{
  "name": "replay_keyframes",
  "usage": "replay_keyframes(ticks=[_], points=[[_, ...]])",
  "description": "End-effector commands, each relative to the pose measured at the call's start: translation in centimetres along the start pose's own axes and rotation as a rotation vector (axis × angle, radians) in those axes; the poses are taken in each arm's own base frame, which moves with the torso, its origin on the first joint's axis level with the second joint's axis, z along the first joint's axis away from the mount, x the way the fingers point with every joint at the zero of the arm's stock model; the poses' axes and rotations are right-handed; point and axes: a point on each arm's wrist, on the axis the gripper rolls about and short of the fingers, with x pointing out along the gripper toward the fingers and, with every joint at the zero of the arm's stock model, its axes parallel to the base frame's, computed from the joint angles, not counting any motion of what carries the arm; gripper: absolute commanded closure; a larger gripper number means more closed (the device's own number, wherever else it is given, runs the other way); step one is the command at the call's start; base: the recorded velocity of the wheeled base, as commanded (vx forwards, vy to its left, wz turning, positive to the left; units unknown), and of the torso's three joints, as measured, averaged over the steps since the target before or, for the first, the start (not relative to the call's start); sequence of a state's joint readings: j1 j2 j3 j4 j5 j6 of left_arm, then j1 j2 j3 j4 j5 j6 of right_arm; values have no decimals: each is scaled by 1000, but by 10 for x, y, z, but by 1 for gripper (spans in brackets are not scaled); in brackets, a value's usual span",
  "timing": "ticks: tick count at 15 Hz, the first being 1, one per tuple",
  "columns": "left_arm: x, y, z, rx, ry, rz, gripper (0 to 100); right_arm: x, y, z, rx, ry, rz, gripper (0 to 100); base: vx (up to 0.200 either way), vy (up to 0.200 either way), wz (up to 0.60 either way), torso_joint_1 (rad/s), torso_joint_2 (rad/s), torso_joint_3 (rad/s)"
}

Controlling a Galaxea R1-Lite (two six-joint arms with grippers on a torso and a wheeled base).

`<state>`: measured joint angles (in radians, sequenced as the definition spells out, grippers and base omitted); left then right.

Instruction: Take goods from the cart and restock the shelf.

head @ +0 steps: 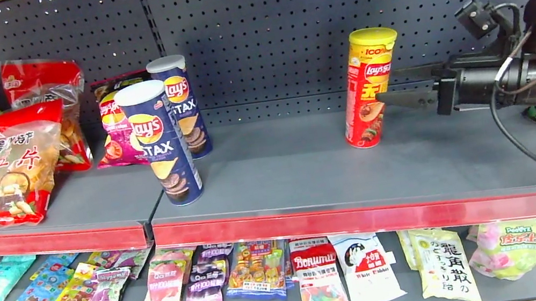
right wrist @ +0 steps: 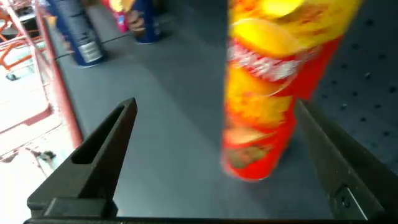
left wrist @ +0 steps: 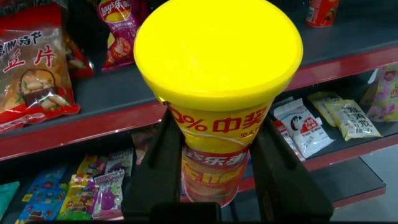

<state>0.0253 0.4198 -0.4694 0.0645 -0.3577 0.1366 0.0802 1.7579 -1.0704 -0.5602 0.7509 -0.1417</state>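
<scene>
The right gripper (right wrist: 212,106) is spread wide, its 2 fingers (right wrist: 99,155) gripping nothing. The standing can (head: 369,87), red with a yellow lid, is upright on the shelf (head: 305,177). It sits in the gap between those fingers, close to 1 of them and well apart from the other. Its long axis is vertical, crosswise to the fingers, which run level along the shelf. It looks already placed. Any retreat should run straight back along the fingers, because a sideways drift would knock the can with the near finger.

The left gripper (left wrist: 217,124) is clamped on the held can (left wrist: 217,56), 1 finger on each side of its body below the yellow lid, with the can's axis running crosswise to the fingers. This can is probably next for the shelf.

Both labels are red and yellow with printed lettering and a crisp picture. The wording is left unread.
</scene>
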Motion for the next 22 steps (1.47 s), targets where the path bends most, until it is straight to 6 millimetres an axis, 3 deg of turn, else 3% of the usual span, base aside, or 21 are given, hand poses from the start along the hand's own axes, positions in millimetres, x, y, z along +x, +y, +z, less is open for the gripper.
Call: replay_keyframes(ticks=[1, 7, 11, 18, 19, 22], points=[[1, 0, 0, -2, 5, -1, 100, 12, -15, -11, 17, 17, -6, 0, 0, 0, 0, 0, 0, 0], [1, 0, 0, -2, 6, -3, 100, 25, -35, -18, 22, 14, 14, 0, 0, 0, 0, 0, 0, 0], [3, 1, 1, -5, 11, -7, 100, 44, -51, -17, -2, -13, 44, 0, 0, 0, 0, 0, 0, 0], [3, 1, 0, -5, 15, -7, 100, 61, -46, -16, -13, -28, 105, 0, 0, 0, 0, 0, 0, 0], [3, 1, 0, -6, 15, -7, 100, 63, -47, -16, -18, -31, 104, 100, 0, 0, 0, 0, 0, 0], [3, 1, -1, -7, 18, -6, 100, 65, -41, -13, -23, -34, 113, 100, 0, 0, 0, 0, 0, 0]])
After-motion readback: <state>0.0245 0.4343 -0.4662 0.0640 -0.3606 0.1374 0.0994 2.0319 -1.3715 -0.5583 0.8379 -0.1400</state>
